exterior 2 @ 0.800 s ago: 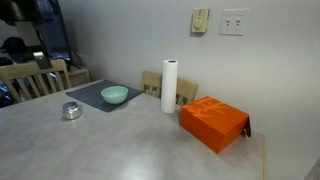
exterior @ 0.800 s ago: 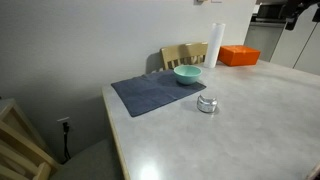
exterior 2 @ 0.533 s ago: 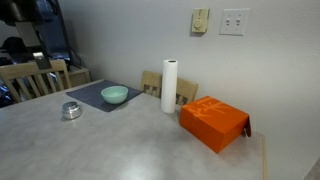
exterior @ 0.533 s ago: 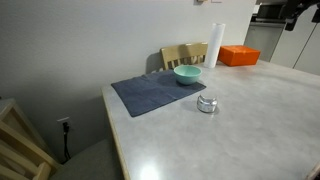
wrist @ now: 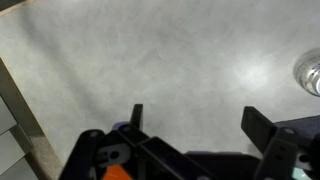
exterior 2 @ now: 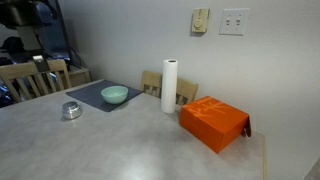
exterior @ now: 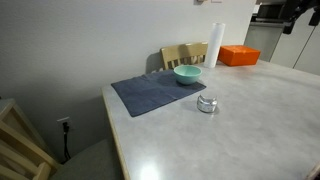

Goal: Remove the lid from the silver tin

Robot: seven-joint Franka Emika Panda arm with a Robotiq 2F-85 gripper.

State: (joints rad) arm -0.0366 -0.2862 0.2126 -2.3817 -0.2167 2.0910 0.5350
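Two black, blocky fingers of the gripper (wrist: 193, 112) stand wide apart in the wrist view, holding nothing, above the table (wrist: 150, 50), whose smooth top is a pale grey, mottled like stone. At the far right edge of that view we see a sliver of the silver tin (wrist: 312, 75), a round, shiny curve well away from the fingers. In both exterior views the tin (exterior: 207, 106) (exterior 2: 72, 111) sits alone on the bare tabletop, short, round and bright metal, near the front corner of a dark grey-blue cloth mat (exterior: 150, 93) but not on it. The lid (exterior: 207, 99) seems to rest flat on top of the tin, though at this size we cannot make out the seam. On the far right part of the mat stands a glossy teal bowl (exterior: 187, 74), rounded and much wider than the tin. Beyond it we see the slatted back of a light wooden chair (exterior: 185, 54), an upright white paper-towel roll (exterior: 216, 45) and a flat-sided orange box (exterior: 238, 55) with crisp edges. The dark arm (exterior: 300, 12) hangs high at the far right of an exterior view, well away from the tin.
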